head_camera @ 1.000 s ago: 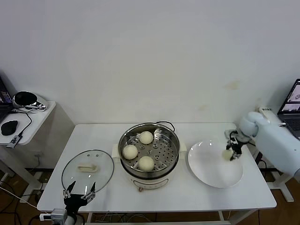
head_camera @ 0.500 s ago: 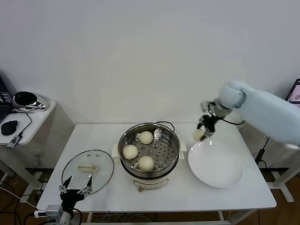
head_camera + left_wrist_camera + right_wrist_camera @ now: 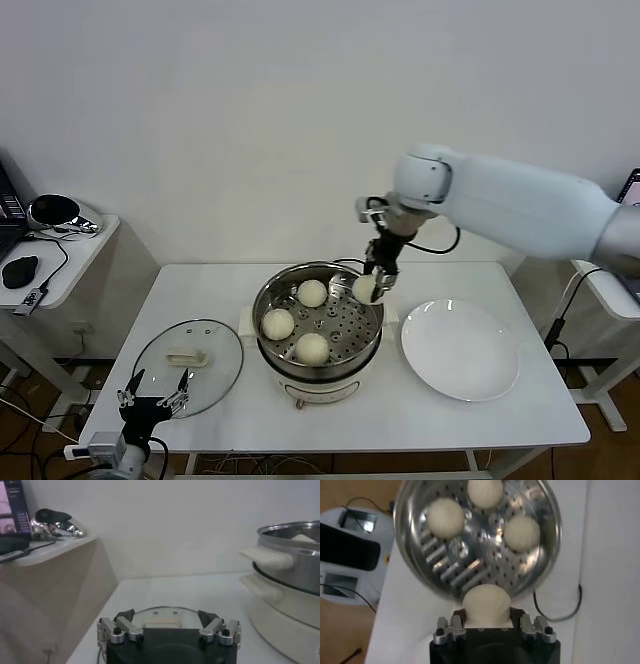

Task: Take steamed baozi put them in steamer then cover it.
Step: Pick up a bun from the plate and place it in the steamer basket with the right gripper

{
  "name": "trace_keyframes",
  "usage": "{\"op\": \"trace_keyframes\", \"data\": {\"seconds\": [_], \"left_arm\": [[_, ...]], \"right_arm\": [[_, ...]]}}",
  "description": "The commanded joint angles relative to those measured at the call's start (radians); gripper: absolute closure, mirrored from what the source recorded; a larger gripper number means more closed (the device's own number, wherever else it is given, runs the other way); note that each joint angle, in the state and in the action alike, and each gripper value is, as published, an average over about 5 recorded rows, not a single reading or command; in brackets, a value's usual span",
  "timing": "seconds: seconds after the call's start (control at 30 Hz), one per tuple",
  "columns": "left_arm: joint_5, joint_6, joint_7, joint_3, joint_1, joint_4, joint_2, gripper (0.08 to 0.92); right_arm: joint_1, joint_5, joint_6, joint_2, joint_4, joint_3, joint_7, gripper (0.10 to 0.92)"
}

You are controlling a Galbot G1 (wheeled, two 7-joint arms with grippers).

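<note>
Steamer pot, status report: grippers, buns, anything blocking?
Right gripper shut on fourth cream-white bun, over shiny steel steamer rim. Three buns on tray. Left gripper open, beside clear glass lid. Nothing blocking.

A white table (image 3: 500, 425) stands against the pale wall, and three things rest directly on its top. In the middle sits the steamer (image 3: 318, 345), its shiny pot on a cream-white base with side handles. To the robot's left of it the cover (image 3: 187, 366) lies flat near the front edge, handle up, just beside the steamer's base. To the robot's right a round white plate (image 3: 460, 349) lies flat, close to the steamer. A dark cord (image 3: 352, 264) curls on the tabletop behind the pot.
</note>
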Motion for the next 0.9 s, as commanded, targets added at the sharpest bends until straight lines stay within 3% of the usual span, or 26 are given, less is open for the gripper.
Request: {"op": "trace_keyframes", "data": {"seconds": [0.03, 0.9], "left_arm": [[-0.009, 0.001, 0.001, -0.004, -0.005, 0.002, 0.003, 0.177], [-0.025, 0.002, 0.0, -0.003, -0.008, 0.014, 0.01, 0.177]], "right_arm": [[-0.01, 0.071, -0.07, 0.162, -0.044, -0.064, 0.038, 0.465], [-0.144, -0.04, -0.17, 0.165, -0.127, -0.027, 0.099, 0.465]]}}
